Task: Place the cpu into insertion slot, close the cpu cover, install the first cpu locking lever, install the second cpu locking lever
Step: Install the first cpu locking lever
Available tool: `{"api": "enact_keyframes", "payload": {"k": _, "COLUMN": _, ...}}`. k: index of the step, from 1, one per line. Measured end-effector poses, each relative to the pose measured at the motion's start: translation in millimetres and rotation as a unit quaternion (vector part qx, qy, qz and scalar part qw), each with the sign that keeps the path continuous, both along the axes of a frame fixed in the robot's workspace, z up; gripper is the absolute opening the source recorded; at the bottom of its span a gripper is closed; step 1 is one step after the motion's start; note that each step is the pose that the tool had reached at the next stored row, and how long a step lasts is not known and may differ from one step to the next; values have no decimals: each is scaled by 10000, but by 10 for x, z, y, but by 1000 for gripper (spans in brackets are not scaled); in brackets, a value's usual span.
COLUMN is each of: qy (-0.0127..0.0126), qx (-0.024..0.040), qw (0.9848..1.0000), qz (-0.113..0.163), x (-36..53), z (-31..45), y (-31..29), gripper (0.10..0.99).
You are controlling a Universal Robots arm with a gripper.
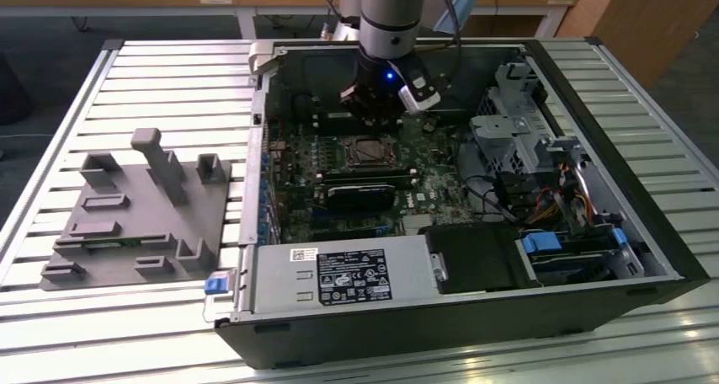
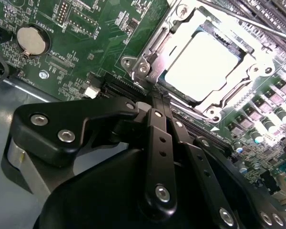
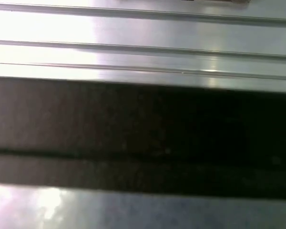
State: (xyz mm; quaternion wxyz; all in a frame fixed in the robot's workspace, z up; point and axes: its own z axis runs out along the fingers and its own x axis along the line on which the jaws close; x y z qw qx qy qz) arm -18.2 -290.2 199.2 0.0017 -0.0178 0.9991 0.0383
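The cpu (image 2: 202,64), a flat silvery square, lies in the insertion slot (image 1: 369,151) on the green board. The cpu cover (image 2: 260,71), a thin metal frame, lies down flat around it. A thin silvery rod (image 2: 238,19) runs along the socket's far side. My gripper (image 2: 158,98) is shut with nothing between its fingers. Its tips sit right at one edge of the socket, by a screw tab (image 2: 142,67). In the exterior view the gripper (image 1: 376,106) hangs inside the open computer case, just behind the socket.
A long black fan card (image 1: 359,190) lies just in front of the socket. Drive bays and cables (image 1: 551,190) fill the case on the exterior view's right. A grey holder block (image 1: 135,207) stands on the slatted table (image 1: 168,72). A coin battery (image 2: 31,39) sits on the board.
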Motion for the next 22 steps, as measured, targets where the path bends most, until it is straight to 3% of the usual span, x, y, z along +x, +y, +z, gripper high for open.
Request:
{"api": "enact_keyframes", "payload": {"k": 6, "qy": 0, "qx": -57, "qw": 10000, "qz": 0, "x": 4, "z": -16, "y": 0, "gripper": 106}}
{"api": "enact_keyframes", "payload": {"k": 14, "qy": -1, "qx": -56, "qw": 10000, "qz": -1, "x": 20, "z": -31, "y": 2, "gripper": 106}}
{"api": "enact_keyframes", "payload": {"k": 19, "qy": -1, "qx": -55, "qw": 10000, "qz": 0, "x": 20, "z": 102, "y": 2, "gripper": 106}}
{"api": "enact_keyframes", "payload": {"k": 22, "qy": -1, "qx": -55, "qw": 10000, "qz": 1, "x": 22, "z": 102, "y": 0, "gripper": 106}}
